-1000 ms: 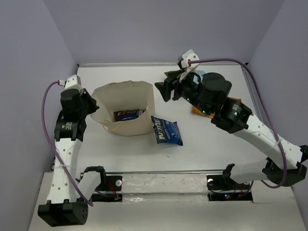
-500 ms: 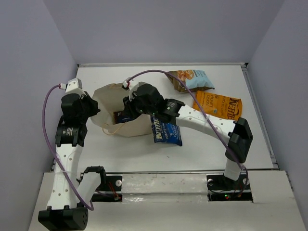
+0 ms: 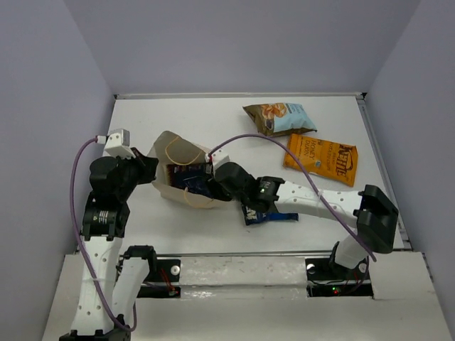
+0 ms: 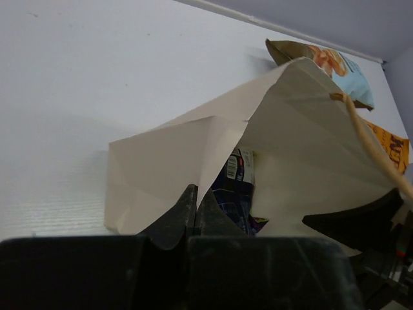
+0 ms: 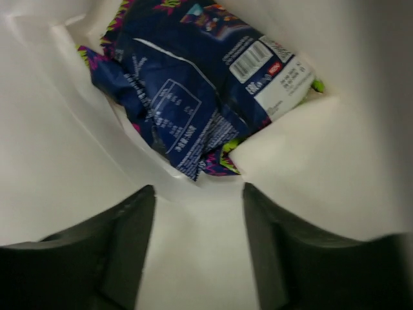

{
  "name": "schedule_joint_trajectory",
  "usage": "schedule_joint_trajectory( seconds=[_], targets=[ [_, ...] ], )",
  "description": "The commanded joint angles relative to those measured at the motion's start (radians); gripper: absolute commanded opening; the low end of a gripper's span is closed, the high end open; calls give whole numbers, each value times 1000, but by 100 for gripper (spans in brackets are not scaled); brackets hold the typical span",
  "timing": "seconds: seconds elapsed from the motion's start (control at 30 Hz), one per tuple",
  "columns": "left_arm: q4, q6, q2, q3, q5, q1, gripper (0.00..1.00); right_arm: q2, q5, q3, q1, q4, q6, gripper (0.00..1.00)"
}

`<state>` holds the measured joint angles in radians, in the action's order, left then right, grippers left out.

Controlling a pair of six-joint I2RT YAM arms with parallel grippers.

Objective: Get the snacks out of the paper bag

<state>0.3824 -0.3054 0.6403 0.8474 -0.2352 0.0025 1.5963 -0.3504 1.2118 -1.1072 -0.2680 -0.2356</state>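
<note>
The tan paper bag (image 3: 174, 153) stands upright, mouth facing up. My left gripper (image 3: 147, 169) is shut on the bag's left rim; in the left wrist view (image 4: 195, 197) the paper edge (image 4: 213, 145) sits between the closed jaws. My right gripper (image 3: 212, 180) is open inside the bag's mouth (image 5: 199, 226), just short of the dark purple-blue chip bag (image 5: 193, 84), also seen from above (image 3: 186, 177) and from the left wrist (image 4: 235, 187). The blue bag with white lettering (image 3: 269, 213) lies partly under my right arm. The orange bag (image 3: 321, 158) and the light blue and brown bag (image 3: 279, 118) lie on the table.
The bag's cord handle (image 3: 195, 202) hangs toward the near side. The table's raised back edge (image 3: 234, 94) and right edge (image 3: 380, 163) bound the surface. The purple cable (image 3: 263, 138) arcs over the right arm.
My right arm came down into the bag's mouth. The paper bag shifted toward the near side. The blue bag slid right under the arm.
</note>
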Motion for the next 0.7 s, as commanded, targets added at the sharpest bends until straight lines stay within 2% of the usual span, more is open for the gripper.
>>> schedule_joint_trajectory(
  seconds=[0.0, 0.03, 0.13, 0.2, 0.3, 0.4, 0.57, 0.67],
  targets=[
    [-62, 95, 50, 44, -116, -50, 0, 53, -49, -31, -20, -7, 41, 73],
    [-57, 118, 68, 53, -102, -53, 0, 53, -48, -14, -29, 13, 51, 73],
    [-60, 186, 127, 77, -32, -56, 0, 207, -55, 159, -29, 21, 84, 84],
    [-57, 195, 156, 96, -45, -59, 0, 287, -61, 342, -29, -11, 94, 86],
    [-69, 195, 154, 114, -70, -75, 0, 428, -71, 503, -29, -100, 111, 92],
    [-86, 212, 136, 108, -93, -78, 0, 523, -113, 520, -29, -126, 121, 95],
    [-83, 209, 117, 87, -76, -81, 0, 654, -205, 652, -20, -279, 55, 100],
    [-82, 203, 113, 93, -50, -81, 0, 706, -167, 673, 20, -345, 9, 100]
  ],
)
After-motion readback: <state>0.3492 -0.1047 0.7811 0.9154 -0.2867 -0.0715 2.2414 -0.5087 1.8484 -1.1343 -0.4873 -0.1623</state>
